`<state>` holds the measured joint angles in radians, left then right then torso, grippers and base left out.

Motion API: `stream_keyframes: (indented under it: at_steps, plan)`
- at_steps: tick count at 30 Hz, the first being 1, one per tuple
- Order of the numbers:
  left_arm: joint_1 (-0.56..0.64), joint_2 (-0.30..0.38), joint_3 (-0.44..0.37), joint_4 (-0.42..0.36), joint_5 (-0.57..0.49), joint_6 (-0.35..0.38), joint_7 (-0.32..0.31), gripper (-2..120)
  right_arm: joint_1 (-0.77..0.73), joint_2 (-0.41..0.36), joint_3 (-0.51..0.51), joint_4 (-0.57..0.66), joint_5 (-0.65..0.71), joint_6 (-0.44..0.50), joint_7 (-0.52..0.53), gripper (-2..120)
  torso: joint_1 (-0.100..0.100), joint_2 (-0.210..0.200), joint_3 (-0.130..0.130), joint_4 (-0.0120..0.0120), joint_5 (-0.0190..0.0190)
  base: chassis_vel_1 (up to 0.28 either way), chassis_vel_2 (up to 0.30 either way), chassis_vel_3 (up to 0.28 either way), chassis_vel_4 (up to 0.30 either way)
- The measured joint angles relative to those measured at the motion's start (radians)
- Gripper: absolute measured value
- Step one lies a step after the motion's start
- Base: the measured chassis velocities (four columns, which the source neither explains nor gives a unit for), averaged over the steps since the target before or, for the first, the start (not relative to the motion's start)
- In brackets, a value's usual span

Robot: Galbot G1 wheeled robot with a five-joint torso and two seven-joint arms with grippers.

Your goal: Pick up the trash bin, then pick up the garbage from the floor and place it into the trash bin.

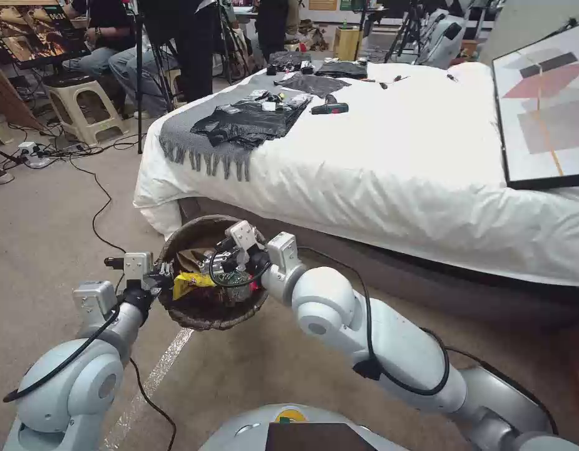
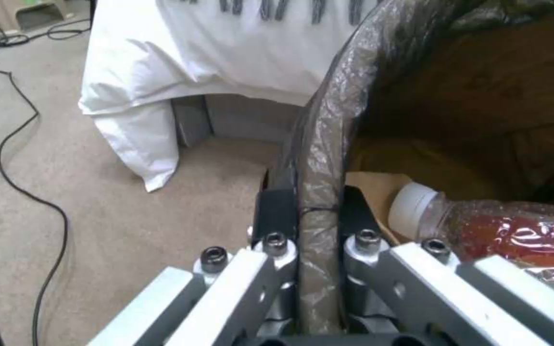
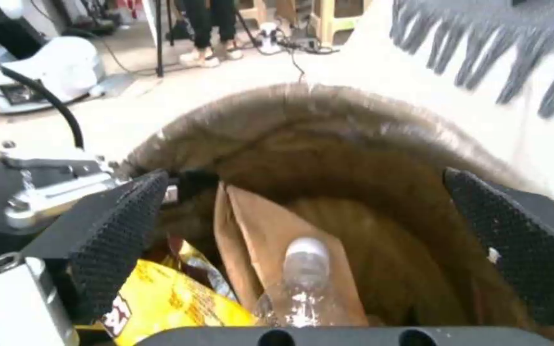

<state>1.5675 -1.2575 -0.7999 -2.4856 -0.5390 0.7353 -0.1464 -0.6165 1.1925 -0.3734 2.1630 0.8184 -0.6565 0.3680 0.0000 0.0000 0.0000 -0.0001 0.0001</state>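
The trash bin (image 1: pixel 209 313) is held off the floor in front of the robot, beside the bed (image 1: pixel 389 169). The left gripper (image 2: pixel 309 211) is clamped on the bin's rim, 1 finger outside and 1 inside the bag-lined wall. The right gripper (image 3: pixel 303 240) sits directly above the bin's mouth with its 2 pads (image 3: pixel 120 226) spread wide and nothing between them. The bin's opening lies straight below this gripper, and the right arm is the one free to work.

Contents noted: a tan paper bag (image 3: pixel 270 230) standing against the inner wall, a yellow snack wrapper (image 1: pixel 190 283) toward the left gripper's side, and a clear bottle with a white cap (image 2: pixel 411 211) lying on top of the paper bag, cap end nearest the clamped rim.

Judgement: the garbage seen here is already inside; carpet (image 1: pixel 45 225) within view carries cables, no litter.
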Motion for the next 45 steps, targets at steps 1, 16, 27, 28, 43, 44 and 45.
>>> stream_keyframes:
  at_steps: [1, 16, 27, 28, 43, 44, 45]
  plan:
    - [0.000, 0.000, 0.000, 0.000, 0.000, 0.000, 0.000, 2, 0.000, 0.000, 0.000, 0.000, 0.000, 0.000, 0.000, 100, 0.000, 0.000, 0.000, 0.0000, 0.0000, 0.000, 0.000, 0.000, 0.000]
    - [0.003, -0.008, -0.005, 0.000, 0.009, 0.000, 0.000, 2, 0.012, -0.069, 0.130, 0.104, 0.065, 0.068, -0.120, 100, 0.000, 0.000, 0.000, 0.0000, 0.0000, 0.000, 0.000, 0.000, 0.000]
    - [0.002, -0.019, -0.013, 0.008, 0.007, 0.000, 0.001, 2, -0.178, -0.194, 0.325, 0.131, -0.059, 0.244, -0.174, 100, 0.000, 0.000, 0.000, -0.0001, 0.0000, 0.000, 0.000, 0.000, 0.000]
    - [0.002, -0.021, -0.013, 0.009, 0.008, 0.000, 0.001, 2, -0.197, -0.196, 0.334, 0.130, -0.077, 0.263, -0.174, 100, 0.000, 0.000, 0.000, -0.0002, 0.0001, 0.000, 0.000, 0.000, 0.000]
    - [0.004, -0.008, -0.015, 0.015, 0.065, 0.000, 0.022, 2, -0.728, -0.054, 0.713, 0.157, -0.529, 0.479, -0.214, 100, 0.000, 0.000, 0.000, -0.0002, -0.0001, 0.000, 0.000, 0.000, 0.000]
    - [0.004, -0.008, -0.015, 0.015, 0.065, 0.000, 0.022, 2, -0.728, -0.054, 0.713, 0.157, -0.529, 0.479, -0.214, 100, 0.000, 0.000, 0.000, -0.0002, -0.0001, 0.000, 0.000, 0.000, 0.000]
    - [0.004, -0.005, -0.015, 0.015, 0.069, 0.000, 0.023, 2, -0.762, -0.028, 0.732, 0.159, -0.563, 0.494, -0.215, 100, 0.000, 0.000, 0.000, 0.0000, 0.0000, 0.000, 0.000, 0.000, 0.000]
